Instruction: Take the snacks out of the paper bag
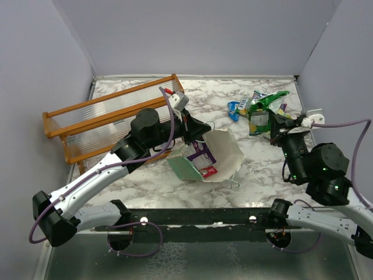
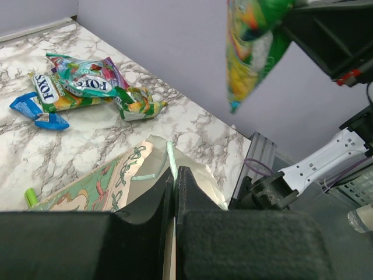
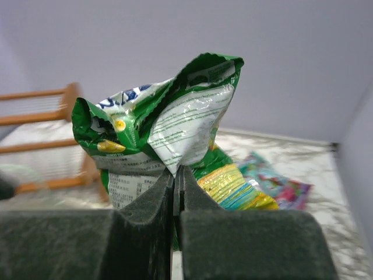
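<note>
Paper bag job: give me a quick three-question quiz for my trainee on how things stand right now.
1. True or false: the right hand is shut on a green packet.
2. What does the left hand pinch? A: the orange rack. B: the edge of the paper bag. C: a blue packet.
3. In the top view, which two packets show inside the bag?

Key
1. True.
2. B.
3. The purple packet and the red-pink packet.
</note>
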Controlling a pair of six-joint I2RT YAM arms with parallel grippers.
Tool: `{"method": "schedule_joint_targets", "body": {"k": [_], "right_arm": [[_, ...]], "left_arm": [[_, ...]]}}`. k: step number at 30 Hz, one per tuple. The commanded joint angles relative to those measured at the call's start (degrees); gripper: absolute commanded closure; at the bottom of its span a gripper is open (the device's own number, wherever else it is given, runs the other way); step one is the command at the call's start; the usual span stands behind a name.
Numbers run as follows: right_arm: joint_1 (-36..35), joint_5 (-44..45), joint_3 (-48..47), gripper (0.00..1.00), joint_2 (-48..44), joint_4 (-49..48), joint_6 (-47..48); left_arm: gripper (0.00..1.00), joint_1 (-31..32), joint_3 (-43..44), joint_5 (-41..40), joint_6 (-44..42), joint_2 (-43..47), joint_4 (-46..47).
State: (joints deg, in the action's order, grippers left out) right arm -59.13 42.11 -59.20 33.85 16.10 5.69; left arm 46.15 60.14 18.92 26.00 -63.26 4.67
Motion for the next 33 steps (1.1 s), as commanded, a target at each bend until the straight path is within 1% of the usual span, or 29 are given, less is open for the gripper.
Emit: {"method": "schedule_joint_targets", "body": {"k": [1, 2, 4, 5, 6, 7, 8, 9, 11, 12, 14, 17, 21, 25, 27, 29, 31, 33], "right_arm": [[0.16, 24.30, 7.08, 0.99, 4.92, -29.81, 21.97], [0.16, 25.68, 9.75, 0.99, 5.91, -38.92, 28.35], [0.78, 25.83, 13.99, 0.99, 7.62, -52.34, 37.35], [1.77, 25.39, 16.22, 0.99, 8.53, -57.42, 40.08], [3.57, 25.10, 16.49, 0.99, 9.76, -58.89, 40.47], [5.95, 25.12, 15.58, 0.99, 11.33, -55.69, 35.94], [8.74, 25.04, 13.57, 0.99, 12.91, -48.16, 29.15], [11.91, 24.14, 10.98, 0.99, 14.74, -37.71, 19.46], [18.58, 18.70, 5.56, 0.99, 18.69, -13.03, 1.29], [21.58, 15.21, 4.16, 0.99, 20.66, -7.01, -4.98], [26.04, 6.65, 3.96, 0.99, 24.96, -0.71, -13.01], [29.86, -1.83, 6.50, 0.99, 31.37, 1.22, -18.59], [34.93, -11.00, 6.80, 0.99, 39.70, 2.84, -23.83], [38.47, -21.26, 8.92, 0.99, 43.15, -1.19, -25.46], [39.37, -21.83, 10.45, 0.99, 44.98, -3.07, -26.18], [40.35, -19.12, 11.19, 0.98, 47.06, -3.20, -27.37], [40.50, -15.24, 11.49, 0.93, 48.39, -2.71, -28.03], [40.59, -14.19, 12.09, 0.87, 49.01, -3.58, -27.34]], "left_arm": [[1.00, 0.10, 0.15, -1.06, 0.45, 1.77, 1.44], [1.00, 0.08, 0.24, -1.07, 0.46, 1.82, 1.40], [1.00, 0.10, 0.55, -1.08, 0.53, 1.83, 1.23], [1.00, 0.09, 0.73, -1.01, 0.59, 1.73, 1.07], [1.00, 0.08, 0.87, -0.97, 0.56, 1.67, 1.07], [1.00, 0.08, 1.06, -0.86, 0.57, 1.59, 0.96], [1.00, 0.08, 1.20, -0.68, 0.61, 1.43, 0.86], [1.00, 0.08, 1.34, -0.44, 0.73, 1.35, 0.81], [1.00, 0.08, 1.35, -0.01, 0.70, 1.29, 1.01], [1.00, 0.10, 1.38, 0.34, 0.66, 1.27, 1.25], [1.00, 0.08, 1.45, 1.13, 0.72, 1.14, 1.60], [1.00, -0.01, 1.91, 3.14, 1.57, 0.53, 2.41], [1.00, -0.01, 3.11, 6.54, 2.72, -0.64, 3.52], [1.00, 0.03, 4.18, 7.74, 2.28, -0.77, 3.33], [1.00, 0.00, 4.06, 8.02, 2.05, -0.64, 3.54], [1.00, -0.01, 3.98, 8.28, 2.38, -0.68, 3.95], [1.00, 0.01, 3.85, 8.71, 2.74, -0.72, 4.48], [1.00, -0.01, 3.85, 8.94, 2.80, -0.64, 4.40]]}}
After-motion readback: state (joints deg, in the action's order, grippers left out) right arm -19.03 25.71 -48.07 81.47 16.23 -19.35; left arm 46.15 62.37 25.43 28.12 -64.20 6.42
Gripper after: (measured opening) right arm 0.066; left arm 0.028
